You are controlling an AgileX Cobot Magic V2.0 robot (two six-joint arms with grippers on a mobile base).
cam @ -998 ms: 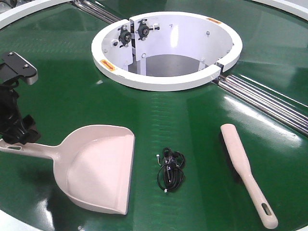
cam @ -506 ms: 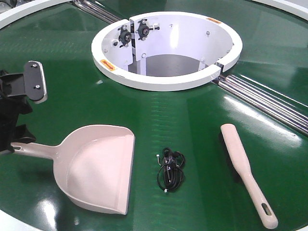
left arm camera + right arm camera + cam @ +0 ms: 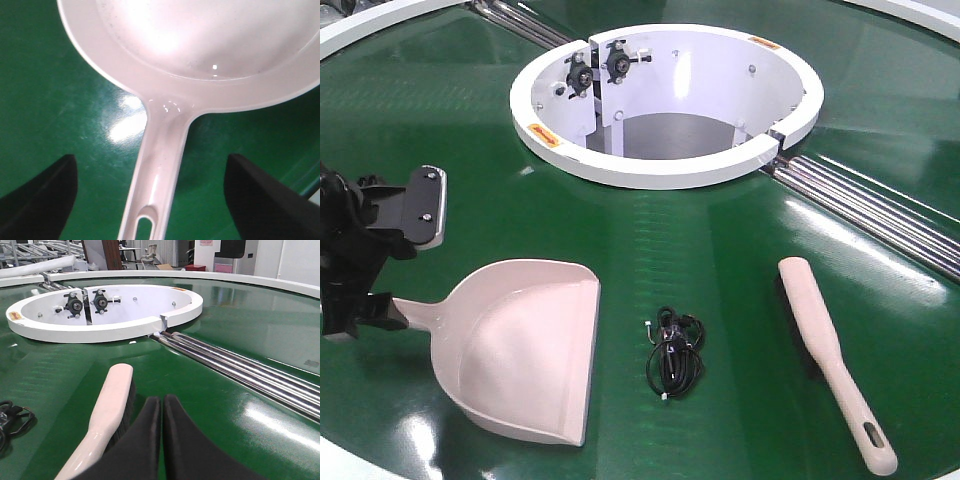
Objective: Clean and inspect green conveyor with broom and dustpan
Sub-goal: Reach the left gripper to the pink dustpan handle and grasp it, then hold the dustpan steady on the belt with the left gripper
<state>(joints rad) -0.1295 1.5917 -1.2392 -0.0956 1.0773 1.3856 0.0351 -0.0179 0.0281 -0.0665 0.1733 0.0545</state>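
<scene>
The dustpan (image 3: 520,345) lies on the green conveyor (image 3: 720,240) at the front left, mouth facing right. My left gripper (image 3: 365,310) sits over the end of its handle. In the left wrist view the gripper (image 3: 151,159) is open, its dark fingers (image 3: 42,200) wide on either side of the dustpan handle (image 3: 160,165) without touching it. The broom (image 3: 825,355) lies at the front right, handle toward me. My right gripper (image 3: 161,401) is shut on nothing, just right of the broom (image 3: 112,400). It is outside the front view.
A tangled black cable (image 3: 673,355) lies between dustpan and broom. The white ring housing (image 3: 665,170) stands at the back middle, with steel rollers (image 3: 870,210) running from it to the right. The white rim (image 3: 350,455) marks the belt's near left edge.
My left arm has swung its wrist round and dropped over the end of the dustpan handle, now straddling it. Dustpan, broom and cable have not moved.
</scene>
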